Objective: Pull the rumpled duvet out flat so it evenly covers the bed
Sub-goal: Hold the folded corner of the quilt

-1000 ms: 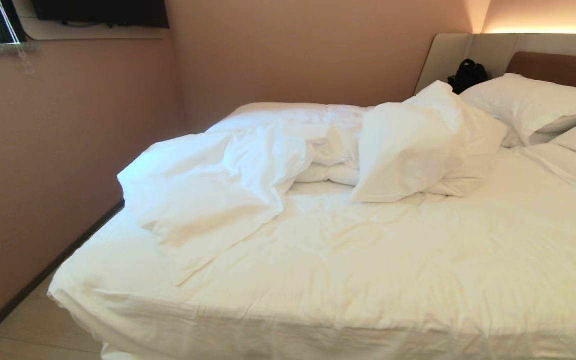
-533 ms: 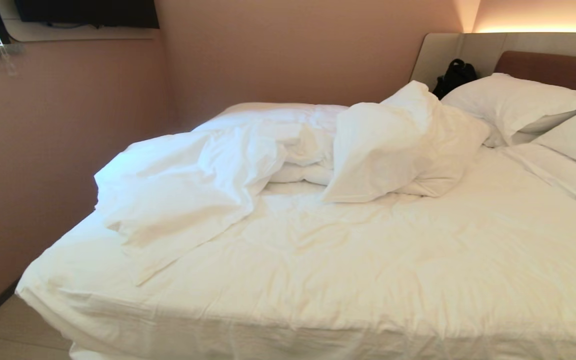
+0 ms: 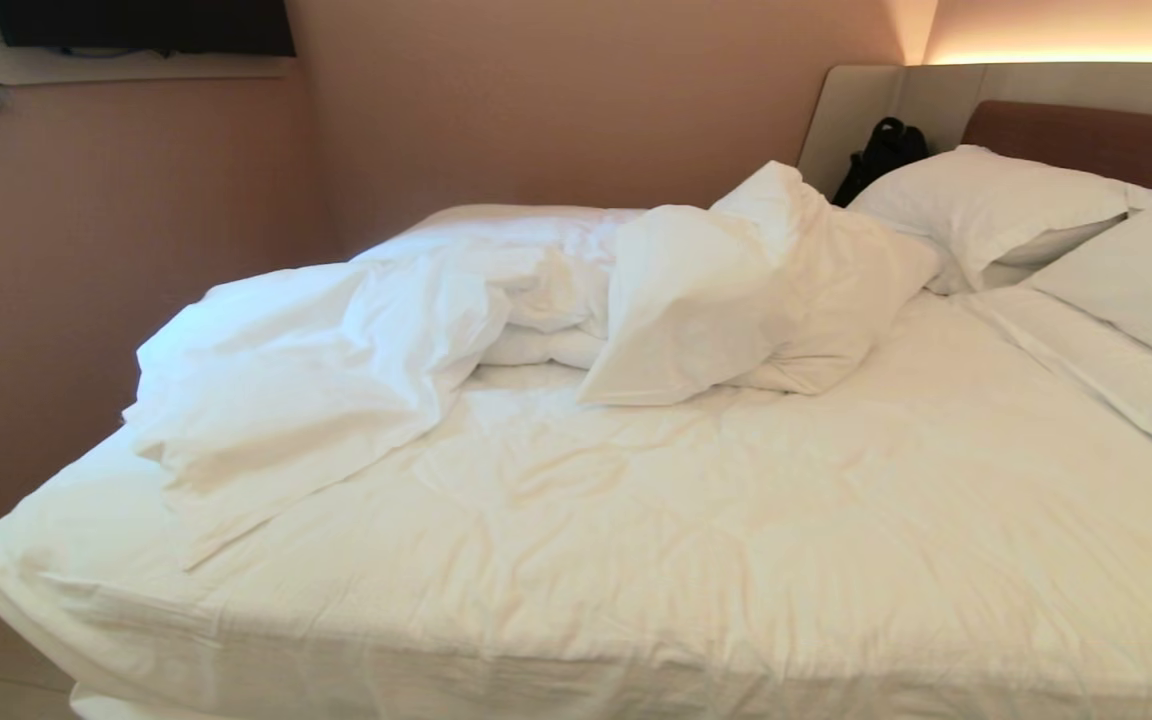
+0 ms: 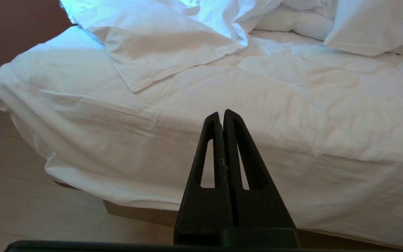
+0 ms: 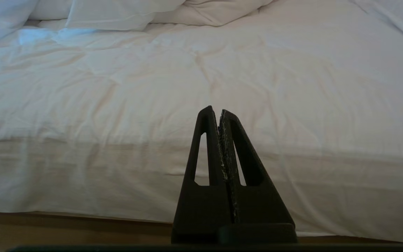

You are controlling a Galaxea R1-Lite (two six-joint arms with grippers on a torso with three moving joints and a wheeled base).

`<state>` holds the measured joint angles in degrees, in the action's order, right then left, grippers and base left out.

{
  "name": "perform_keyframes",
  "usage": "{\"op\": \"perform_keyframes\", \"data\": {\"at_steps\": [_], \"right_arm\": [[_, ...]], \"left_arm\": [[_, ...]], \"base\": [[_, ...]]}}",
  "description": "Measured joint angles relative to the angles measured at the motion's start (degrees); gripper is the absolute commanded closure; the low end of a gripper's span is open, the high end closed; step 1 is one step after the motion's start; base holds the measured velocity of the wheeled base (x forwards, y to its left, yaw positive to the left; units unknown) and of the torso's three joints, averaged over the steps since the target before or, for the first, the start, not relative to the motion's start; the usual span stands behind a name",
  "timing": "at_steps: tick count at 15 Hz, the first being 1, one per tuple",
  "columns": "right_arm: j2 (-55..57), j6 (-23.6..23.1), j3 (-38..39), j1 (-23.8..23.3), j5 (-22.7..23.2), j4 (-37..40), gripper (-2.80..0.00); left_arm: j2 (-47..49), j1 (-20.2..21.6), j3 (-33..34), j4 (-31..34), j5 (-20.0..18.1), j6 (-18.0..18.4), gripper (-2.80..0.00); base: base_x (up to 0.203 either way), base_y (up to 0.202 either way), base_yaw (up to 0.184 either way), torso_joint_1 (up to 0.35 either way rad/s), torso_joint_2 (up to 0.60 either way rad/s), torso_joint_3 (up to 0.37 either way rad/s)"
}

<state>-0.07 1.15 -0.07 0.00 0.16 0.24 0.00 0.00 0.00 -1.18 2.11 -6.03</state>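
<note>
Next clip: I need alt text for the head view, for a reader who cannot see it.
A rumpled white duvet lies bunched and folded back across the far half of a wide bed, its near half spread fairly flat. Two white pillows lean at the beige and brown headboard, a black bag beside them. Neither pincer shows.

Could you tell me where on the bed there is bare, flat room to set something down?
The flat spread nearer the front edge of the bed is free, between the duvet heap and the pillows. The far left, toward the wall, is crowded with bunched folds.
</note>
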Motion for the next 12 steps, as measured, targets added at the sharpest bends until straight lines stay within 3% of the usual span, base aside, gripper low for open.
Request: {"op": "perform_keyframes", "data": {"at_steps": [12], "right_arm": [[0.0,0.0,0.0,0.0,0.0,0.0,0.00]], "left_arm": [[0.0,0.0,0.0,0.0,0.0,0.0,0.00]], "base": [[0.000,-0.194,0.000,0.003,0.00,0.003]]}}
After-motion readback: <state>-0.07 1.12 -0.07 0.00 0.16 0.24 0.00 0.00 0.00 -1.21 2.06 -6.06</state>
